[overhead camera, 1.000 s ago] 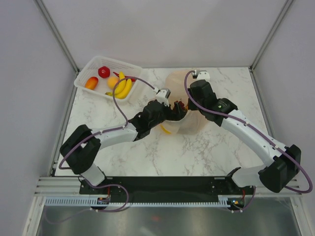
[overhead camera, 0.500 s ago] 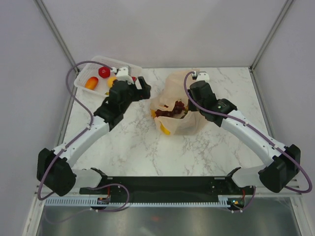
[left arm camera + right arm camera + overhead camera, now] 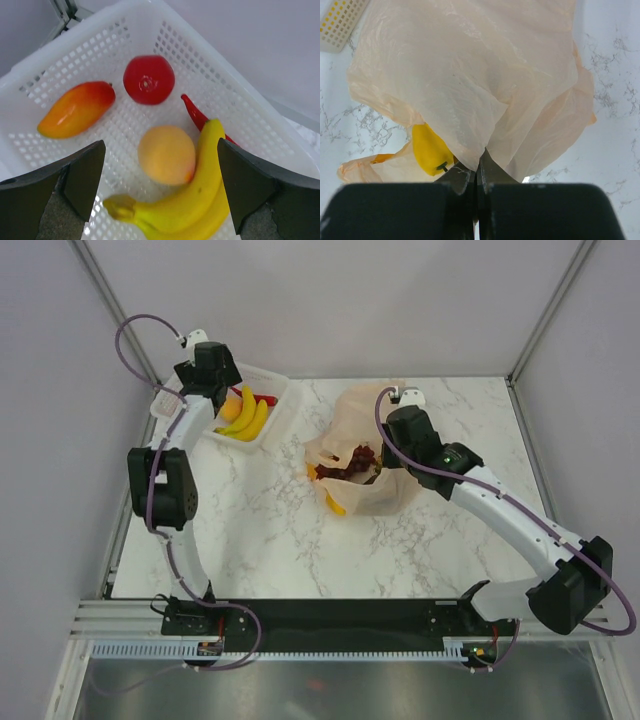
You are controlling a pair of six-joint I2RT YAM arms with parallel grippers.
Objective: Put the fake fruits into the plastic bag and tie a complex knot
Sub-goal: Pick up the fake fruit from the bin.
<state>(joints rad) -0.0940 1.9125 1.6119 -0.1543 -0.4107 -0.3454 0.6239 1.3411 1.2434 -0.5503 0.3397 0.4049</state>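
Over the white basket at far left, the left fingers gape wide and empty above fake fruits, while the right fingers pinch shut on the plastic bag mid-worktop.

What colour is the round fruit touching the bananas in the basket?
The round fruit is pale orange, seen best in the left wrist view.

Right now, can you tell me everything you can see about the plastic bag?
The plastic bag is thin, crinkly and see-through, and it is a peachy-beige colour. It lies slumped on the marble table, near the middle. Its mouth gapes open and is not tied. The right gripper is shut, pinching a fold of the bag's film. Some dark reddish fruit shows inside, and a yellow fruit peeks out from under a flap.
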